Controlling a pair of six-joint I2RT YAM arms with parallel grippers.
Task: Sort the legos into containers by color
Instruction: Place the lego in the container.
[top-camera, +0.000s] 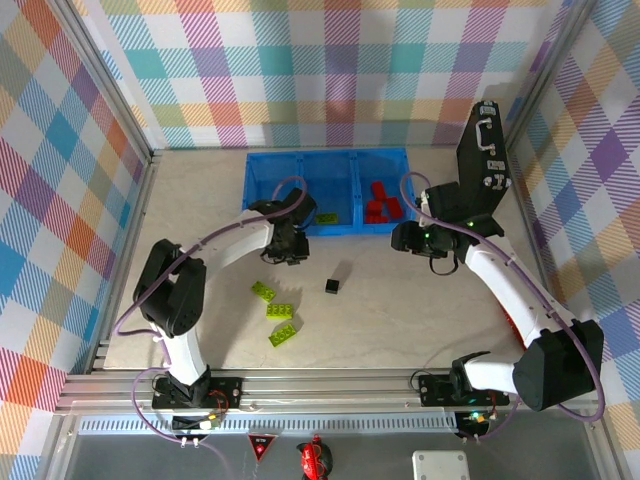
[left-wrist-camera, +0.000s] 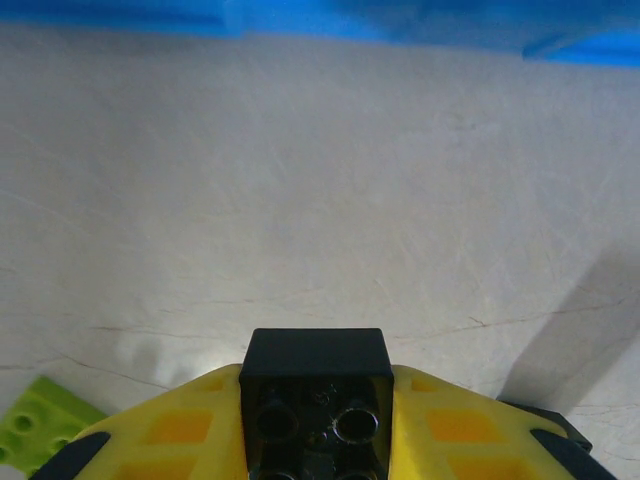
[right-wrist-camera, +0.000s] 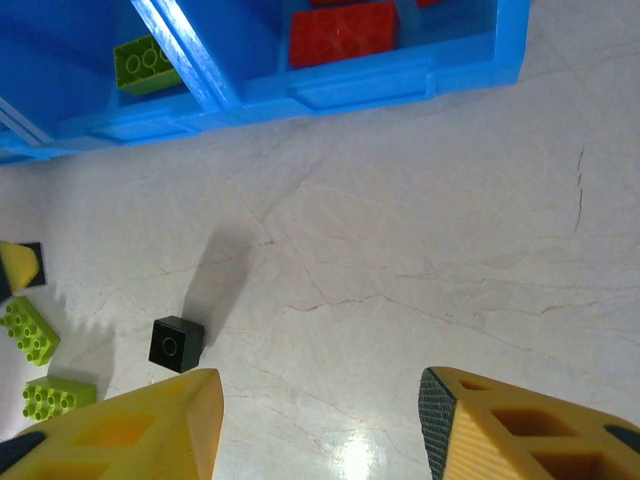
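The left gripper (left-wrist-camera: 318, 400) pinches a black brick (left-wrist-camera: 318, 352). The tray (right-wrist-camera: 330, 88) lies straight ahead of it, across the top of the left wrist frame. Its middle cell holds a green brick (top-camera: 327, 218) and its right cell red bricks (top-camera: 380, 205). The left cell looks bare, though the arm may hide part. The right gripper (right-wrist-camera: 320, 390), fingers spread, hangs near a loose black cube (top-camera: 332, 286).

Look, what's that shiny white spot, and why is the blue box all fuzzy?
Right wrist view: the spot is light bouncing off the smooth table. Left wrist view: the blue tray along the top edge is out of focus, while the black brick up close looks clearer.
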